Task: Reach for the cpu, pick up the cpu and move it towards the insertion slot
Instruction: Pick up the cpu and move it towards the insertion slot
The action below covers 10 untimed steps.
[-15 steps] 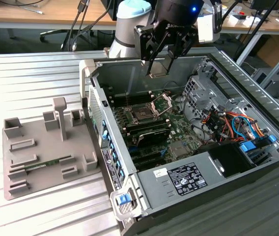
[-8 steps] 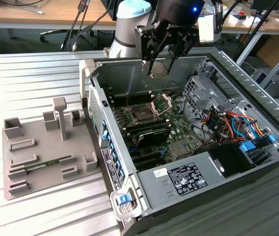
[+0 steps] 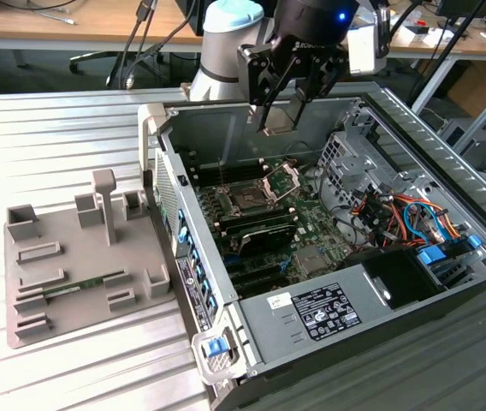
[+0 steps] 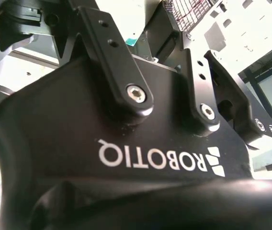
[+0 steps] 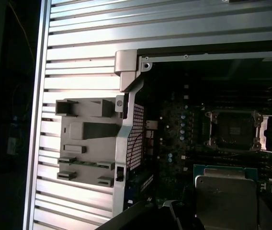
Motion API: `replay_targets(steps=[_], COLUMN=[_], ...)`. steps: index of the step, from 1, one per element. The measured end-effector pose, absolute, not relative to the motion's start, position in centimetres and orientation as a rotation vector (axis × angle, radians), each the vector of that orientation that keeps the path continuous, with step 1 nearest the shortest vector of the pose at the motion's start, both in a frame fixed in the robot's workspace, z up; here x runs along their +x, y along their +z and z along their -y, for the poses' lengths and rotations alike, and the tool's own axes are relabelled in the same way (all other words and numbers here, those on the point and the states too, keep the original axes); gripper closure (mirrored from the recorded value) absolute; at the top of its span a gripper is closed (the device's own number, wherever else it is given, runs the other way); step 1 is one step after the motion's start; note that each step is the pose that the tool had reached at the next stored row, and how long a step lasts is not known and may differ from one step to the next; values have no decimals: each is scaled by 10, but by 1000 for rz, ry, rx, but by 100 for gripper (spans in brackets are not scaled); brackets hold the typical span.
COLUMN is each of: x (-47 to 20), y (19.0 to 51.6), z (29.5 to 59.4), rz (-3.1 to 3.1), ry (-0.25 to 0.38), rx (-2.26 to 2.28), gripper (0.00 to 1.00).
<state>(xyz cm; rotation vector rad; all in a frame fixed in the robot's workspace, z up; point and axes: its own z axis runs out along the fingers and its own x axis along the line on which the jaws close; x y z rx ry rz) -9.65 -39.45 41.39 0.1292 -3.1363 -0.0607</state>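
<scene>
The arm (image 3: pixel 226 51) reaches in from behind the open computer case (image 3: pixel 328 240) and hangs above its rear half, wrist turned downward so the black pincer (image 3: pixel 281 116) points into the case. The case lies on its side on a ribbed metal surface (image 3: pixel 55 145), with the motherboard (image 3: pixel 269 223) facing up.

The pincer's two fingers (image 3: pixel 264 81) come down on either side of the cpu (image 3: pixel 281 120) and are pressed in on it, pinching it by its edges. The chip hangs in the air in that hold, above the motherboard and clear of it. In the second wrist view the pincer's body (image 4: pixel 126 158) and finger links sit close to the lens.

The insertion slot (image 3: pixel 247 199) lies on the board below the pincer and toward the exterior view's left of it; its silver frame (image 3: pixel 284 181) stands hinged open beside the dark square centre. In the first wrist view the cpu (image 5: pixel 226 196) sits near the slot (image 5: pixel 232 130) but apart from it, not over it.

The cpu is a flat square piece with a pale silvery metal top and a thin green rim around it.

On the surface, to the exterior view's left of the case, rests a grey holder block (image 3: pixel 80 257) with a green memory stick (image 3: pixel 76 287) lying in it.
</scene>
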Motion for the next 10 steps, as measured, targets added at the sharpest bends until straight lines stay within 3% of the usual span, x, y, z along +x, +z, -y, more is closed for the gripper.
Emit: replay_targets(steps=[10], x=[-89], y=[414], z=[394], rz=[3136], ry=[-61], rx=[129], gripper=[45])
